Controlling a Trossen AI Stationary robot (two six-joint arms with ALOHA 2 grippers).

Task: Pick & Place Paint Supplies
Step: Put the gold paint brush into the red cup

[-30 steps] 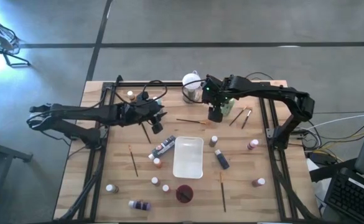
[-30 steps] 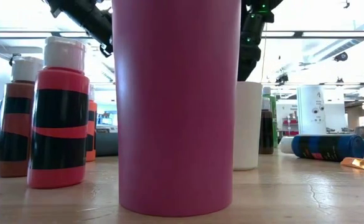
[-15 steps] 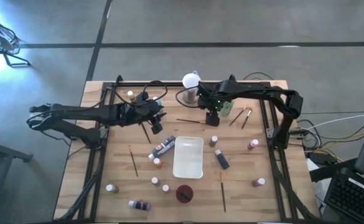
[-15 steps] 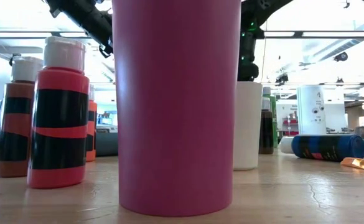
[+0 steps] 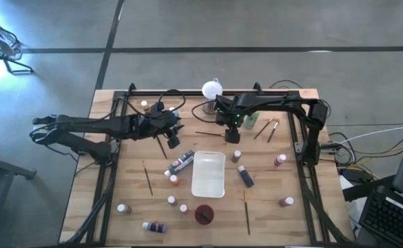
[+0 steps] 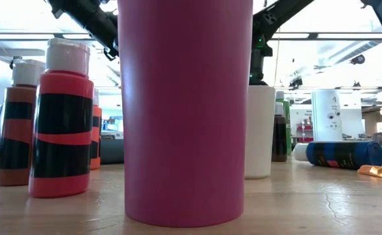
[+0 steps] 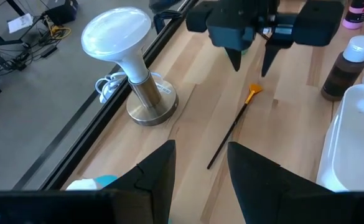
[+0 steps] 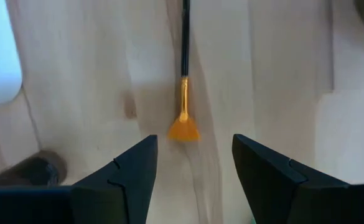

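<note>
While our wooden table [image 5: 129, 200] carries scattered paint bottles, the white tray [image 5: 209, 174] and the dark red cup [image 5: 204, 214] sit near its front middle as likely drop spots. Our left gripper [image 7: 197, 180] waits with fingers apart and empty, near the white globe on a metal base [image 7: 129, 62]. Our right gripper [image 8: 191, 171] hangs with jaws spread and empty directly over the fan brush [image 8: 183, 87] lying flat, lined up, we judge, for a pinch on its orange bristle end. Compared with a second ago, the right arm has come down toward this brush.
</note>
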